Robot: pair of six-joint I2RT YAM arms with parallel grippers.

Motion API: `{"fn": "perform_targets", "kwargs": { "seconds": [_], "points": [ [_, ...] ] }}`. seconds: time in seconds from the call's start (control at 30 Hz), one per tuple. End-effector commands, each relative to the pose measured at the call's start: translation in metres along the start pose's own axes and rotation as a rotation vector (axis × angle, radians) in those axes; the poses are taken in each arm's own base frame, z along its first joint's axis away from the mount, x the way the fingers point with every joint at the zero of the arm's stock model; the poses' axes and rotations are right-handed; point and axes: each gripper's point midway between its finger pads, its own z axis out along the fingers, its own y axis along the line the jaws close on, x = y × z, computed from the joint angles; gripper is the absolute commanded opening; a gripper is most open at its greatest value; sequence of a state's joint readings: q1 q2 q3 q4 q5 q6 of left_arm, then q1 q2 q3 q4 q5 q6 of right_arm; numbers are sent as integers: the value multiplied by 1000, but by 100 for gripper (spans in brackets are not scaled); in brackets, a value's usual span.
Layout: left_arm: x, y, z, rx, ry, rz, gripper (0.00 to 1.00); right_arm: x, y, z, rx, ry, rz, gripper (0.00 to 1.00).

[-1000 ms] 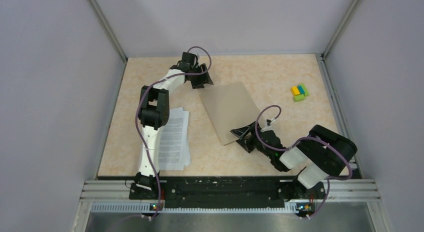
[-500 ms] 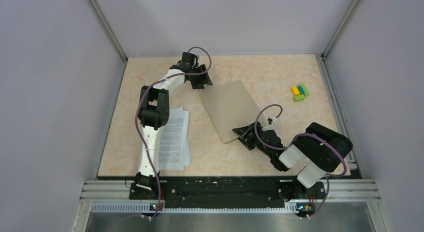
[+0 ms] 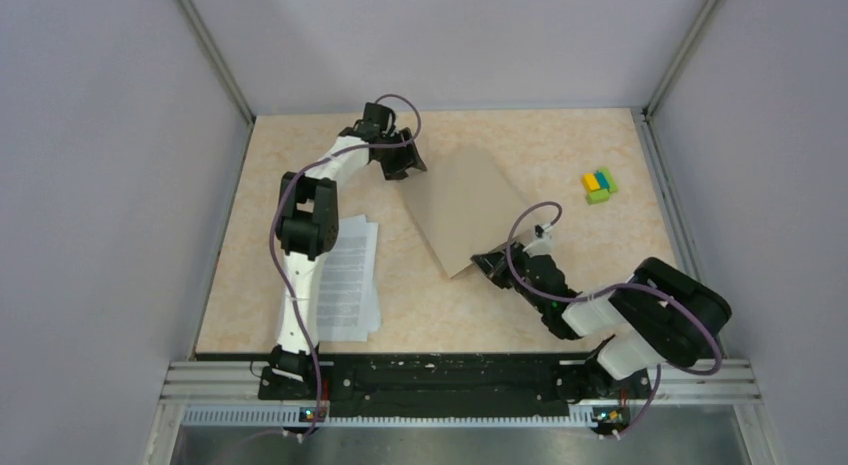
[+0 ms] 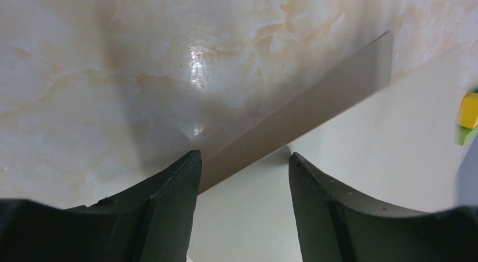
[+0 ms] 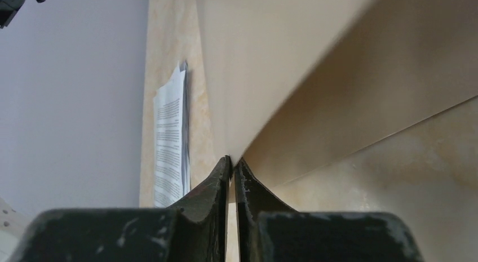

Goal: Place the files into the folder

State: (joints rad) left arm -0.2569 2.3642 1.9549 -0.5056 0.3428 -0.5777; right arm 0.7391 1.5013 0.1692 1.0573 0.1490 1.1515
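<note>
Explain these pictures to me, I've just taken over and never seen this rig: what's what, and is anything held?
Two robot arms share one table. The wide picture looks down from above and behind them; the other two come from a camera on each wrist. On the table lie a tan folder, printed files and a cluster of coloured blocks. The right gripper is shut on the folder's near corner, its cover lifted. The left gripper is open at the far corner, holding nothing.
</note>
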Motion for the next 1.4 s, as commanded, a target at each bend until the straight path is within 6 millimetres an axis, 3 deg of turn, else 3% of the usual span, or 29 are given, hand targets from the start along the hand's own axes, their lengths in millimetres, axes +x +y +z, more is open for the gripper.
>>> {"fn": "perform_targets", "kwargs": {
  "seconds": [0.0,0.2,0.37,0.47,0.77,0.97,1.2,1.3,1.37],
  "points": [
    [-44,-46,-58,67,-130,-7,64,-21,29,6,-30,-81,-165,3],
    [-64,-60,-98,38,-223,-53,73,-23,43,4,12,-107,-393,0],
    [-75,-67,-149,-9,-338,-109,81,-20,52,5,41,-109,-596,0],
    [-74,-72,-171,-10,-379,-148,84,-16,57,6,50,-107,-699,0],
    [-58,-91,-210,-73,-472,-192,89,6,77,14,62,-89,-953,0],
    [-48,-100,-221,-131,-534,-178,90,22,84,17,71,-77,-1083,0],
    [-31,-97,-210,-197,-514,-120,87,34,85,18,83,-62,-1145,0],
    [-18,-80,-205,-252,-503,-105,76,35,87,18,84,-61,-1149,0],
    [-13,-72,-206,-265,-512,-87,63,36,90,17,77,-53,-1149,0]
  ]
}}
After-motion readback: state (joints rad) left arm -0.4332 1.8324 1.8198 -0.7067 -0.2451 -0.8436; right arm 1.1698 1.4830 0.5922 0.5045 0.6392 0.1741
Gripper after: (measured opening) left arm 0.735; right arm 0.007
